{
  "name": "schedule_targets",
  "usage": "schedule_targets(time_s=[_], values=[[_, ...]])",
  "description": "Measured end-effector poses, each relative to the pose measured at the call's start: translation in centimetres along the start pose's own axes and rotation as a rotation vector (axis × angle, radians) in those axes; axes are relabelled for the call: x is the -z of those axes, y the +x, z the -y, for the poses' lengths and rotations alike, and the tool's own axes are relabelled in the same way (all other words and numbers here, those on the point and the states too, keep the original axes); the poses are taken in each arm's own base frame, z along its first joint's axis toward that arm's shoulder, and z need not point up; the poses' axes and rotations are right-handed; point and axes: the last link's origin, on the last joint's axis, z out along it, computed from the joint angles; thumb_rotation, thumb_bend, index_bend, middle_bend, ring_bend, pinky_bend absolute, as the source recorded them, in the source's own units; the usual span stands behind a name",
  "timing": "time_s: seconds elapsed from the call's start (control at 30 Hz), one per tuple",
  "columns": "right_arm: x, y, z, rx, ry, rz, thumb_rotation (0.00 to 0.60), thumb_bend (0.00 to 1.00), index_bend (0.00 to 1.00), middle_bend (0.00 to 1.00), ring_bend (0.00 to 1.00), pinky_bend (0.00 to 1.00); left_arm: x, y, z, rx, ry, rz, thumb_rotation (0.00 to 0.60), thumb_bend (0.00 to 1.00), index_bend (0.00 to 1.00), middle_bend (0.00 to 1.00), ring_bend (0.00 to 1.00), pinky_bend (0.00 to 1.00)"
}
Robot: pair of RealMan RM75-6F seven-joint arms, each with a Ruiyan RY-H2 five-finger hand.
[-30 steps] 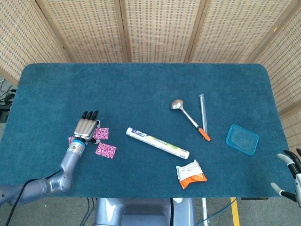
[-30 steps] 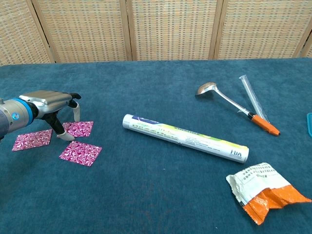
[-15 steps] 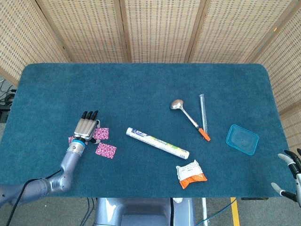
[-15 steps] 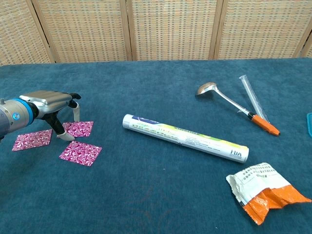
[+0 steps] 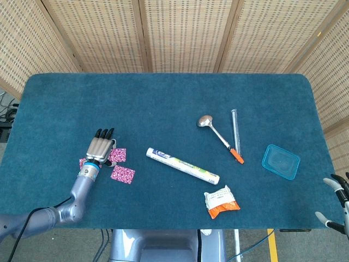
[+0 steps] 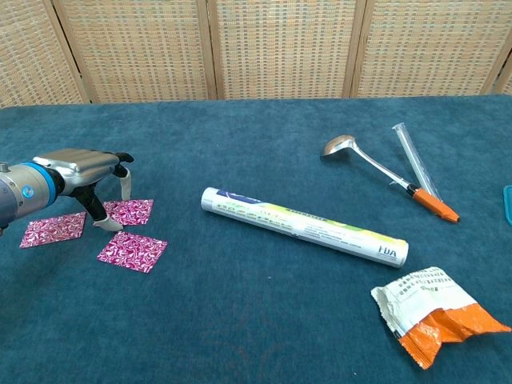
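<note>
Fingers (image 6: 126, 186) of the left hand (image 6: 80, 170) arch downward, spread and holding nothing, tips poised on or just above the middle pink foil packet (image 6: 128, 211); contact is too fine to tell. Two more packets lie close: one at 9 o'clock of the hand (image 6: 53, 229), one at 5 o'clock (image 6: 132, 250). The right hand (image 5: 339, 203) hangs open off the worktop (image 5: 163, 103) edge, well apart. A white tube (image 6: 302, 226) lies at 3 o'clock, long axis slanting toward 4, clear of the packets.

Tube (image 5: 182, 166), spoon (image 5: 213, 130), snack packet (image 5: 221, 201), blue lid (image 5: 281, 161).
</note>
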Motion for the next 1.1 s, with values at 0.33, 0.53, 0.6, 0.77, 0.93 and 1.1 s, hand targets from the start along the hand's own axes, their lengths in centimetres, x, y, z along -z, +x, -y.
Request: schedule_targets(time_s=[0.33,0.53,0.6,0.77,0.93,1.1], values=[[0.0,0.1,0.0,0.0,0.001,-0.002,0.6,0.0,0.22,0.19,0.0,0.0,0.2,0.3,0.2,0.006,-0.008,-0.012,0.513,0.25,0.46,0.0,0.0,0.0],[0.0,0.0,0.1,0.001,0.002,-0.002,0.6,0.0,0.22,0.19,0.0,0.0,0.5,0.6,0.8,0.011,-0.011,-0.024,0.514,0.25,0.46,0.0,0.0,0.0],[0.0,0.1,0.1,0.0,0.003,-0.002,0.6,0.0,0.22,0.19,0.0,0.0,0.6,0.7,1.0,0.014,-0.014,-0.028,0.513,0.25,0.46,0.0,0.0,0.0],[-0.1,0.0,0.3,0.001,0.008,-0.002,0.6,0.0,0.22,0.19,0.0,0.0,1.2,0.9,1.5,0.022,-0.03,-0.037,0.512,0.24,0.46,0.0,0.0,0.0],[-0.1,0.1,0.4,0.003,0.012,-0.003,0.6,0.0,0.22,0.19,0.0,0.0,2.0,0.9,1.7,0.029,-0.059,-0.039,0.514,0.24,0.46,0.0,0.0,0.0],[0.0,0.2,0.5,0.004,0.01,-0.005,0.6,0.0,0.22,0.19,0.0,0.0,3.1,0.7,1.3,0.024,-0.11,-0.037,0.513,0.23,0.46,0.0,0.0,0.0]])
